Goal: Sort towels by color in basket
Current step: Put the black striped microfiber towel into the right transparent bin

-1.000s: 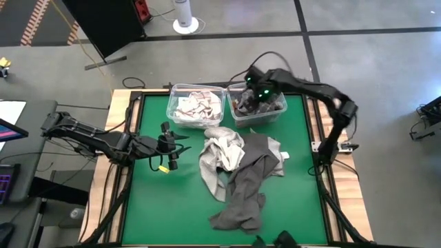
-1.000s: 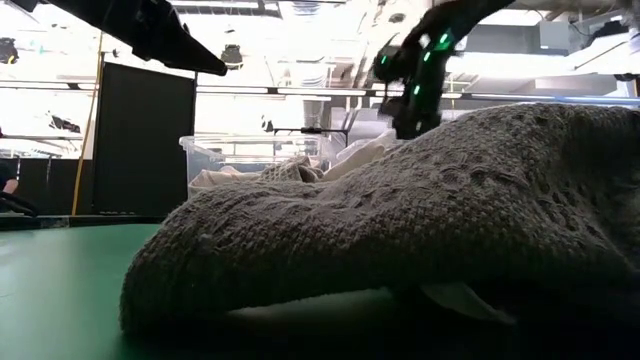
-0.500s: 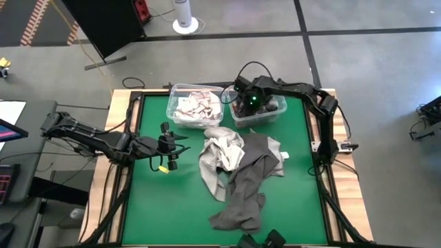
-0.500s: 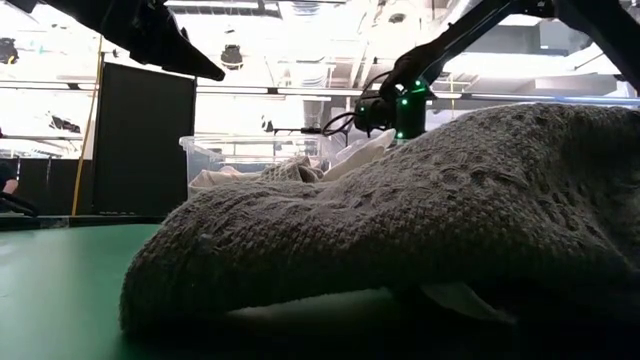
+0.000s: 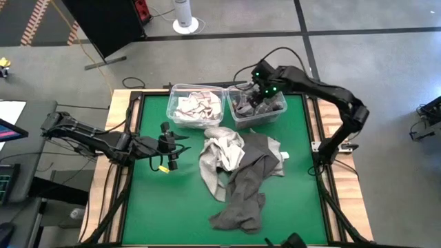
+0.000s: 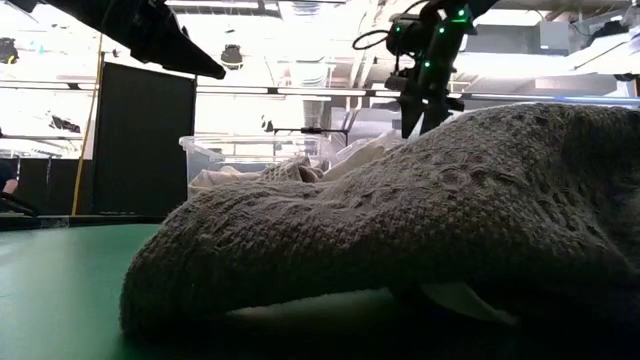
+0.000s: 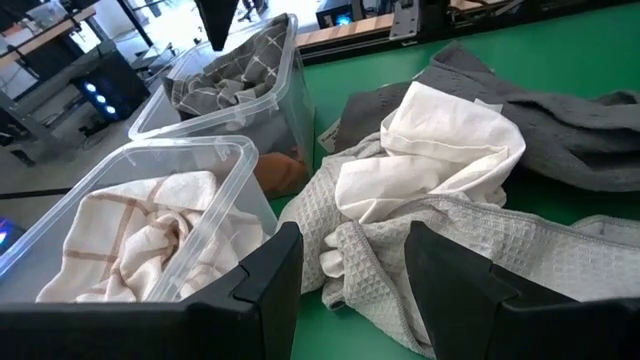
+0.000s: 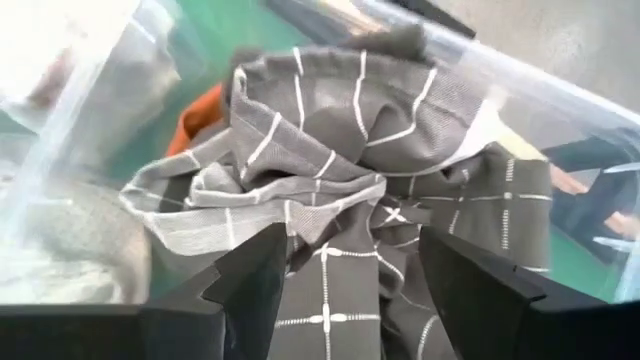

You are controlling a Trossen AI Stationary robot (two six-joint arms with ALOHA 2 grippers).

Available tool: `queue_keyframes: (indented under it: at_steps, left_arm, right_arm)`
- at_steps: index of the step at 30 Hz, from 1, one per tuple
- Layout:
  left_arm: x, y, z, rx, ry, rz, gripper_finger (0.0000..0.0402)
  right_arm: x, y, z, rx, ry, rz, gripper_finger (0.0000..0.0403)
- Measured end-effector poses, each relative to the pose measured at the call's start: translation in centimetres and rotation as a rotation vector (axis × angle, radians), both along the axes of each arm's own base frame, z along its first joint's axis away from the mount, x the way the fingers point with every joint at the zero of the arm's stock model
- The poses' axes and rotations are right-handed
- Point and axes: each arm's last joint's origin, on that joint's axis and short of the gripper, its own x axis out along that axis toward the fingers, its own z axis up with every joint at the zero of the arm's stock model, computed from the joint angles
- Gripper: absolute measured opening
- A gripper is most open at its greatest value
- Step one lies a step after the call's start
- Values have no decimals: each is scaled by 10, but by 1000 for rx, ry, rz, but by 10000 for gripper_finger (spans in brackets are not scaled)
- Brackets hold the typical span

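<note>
- High view looks straight down on a green surface (image 5: 148,200) with two clear plastic bins side by side at its far edge and a heap of cloths in the middle.
- Left clear plastic bin (image 5: 196,105) holds a cream towel with thin brown checks (image 5: 196,105).
- Right clear plastic bin (image 5: 256,107) holds a dark grey towel with thin white checks (image 8: 380,230); an orange towel (image 8: 200,115) shows beneath it in the right wrist view.
- Right hand (image 5: 260,95) hangs just above the right bin, over the checked grey towel. Its two dark fingers (image 8: 250,275) are spread apart and released, gripping nothing.
- Left hand (image 5: 172,146) hovers over the surface to the left of the heap, well apart from the bins. Its fingers (image 7: 455,275) are also spread apart and empty.
- Heap in the middle: a crumpled white towel (image 5: 231,148) lies on a light grey waffle-weave towel (image 5: 209,169), beside a long dark grey knitted towel (image 5: 244,186) that stretches toward the near edge.
- Low view is mostly filled by the dark grey knitted towel, with the right hand above it.
</note>
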Motion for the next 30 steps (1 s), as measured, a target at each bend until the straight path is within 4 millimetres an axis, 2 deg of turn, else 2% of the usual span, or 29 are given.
queue_keyframes:
  at_steps: [5, 11, 15, 19, 22, 26, 28, 30]
  left_arm:
    - [0, 0, 0, 0, 0, 0, 169]
    - [0, 0, -1, 4, 13, 0, 169]
    - [0, 0, -1, 6, 14, -1, 169]
    - [-1, 0, -1, 4, 15, -1, 169]
    - [-1, 0, -1, 4, 14, 0, 169]
    - [-1, 0, -1, 4, 15, 0, 169]
    - [-1, 0, -1, 4, 14, 0, 169]
    - [-1, 0, -1, 4, 14, 0, 169]
  right_arm:
    - [5, -3, -14, 35, 56, -2, 260]
    - [9, -12, -64, 216, 299, -39, 260]
    - [21, -17, -89, 266, 334, -39, 260]
    - [33, -24, -127, 319, 375, -57, 260]
    - [34, -26, -137, 350, 397, -36, 260]
    - [34, -25, -129, 341, 389, -30, 260]
    - [32, -24, -116, 331, 374, -29, 260]
    - [30, -22, -92, 300, 334, -33, 260]
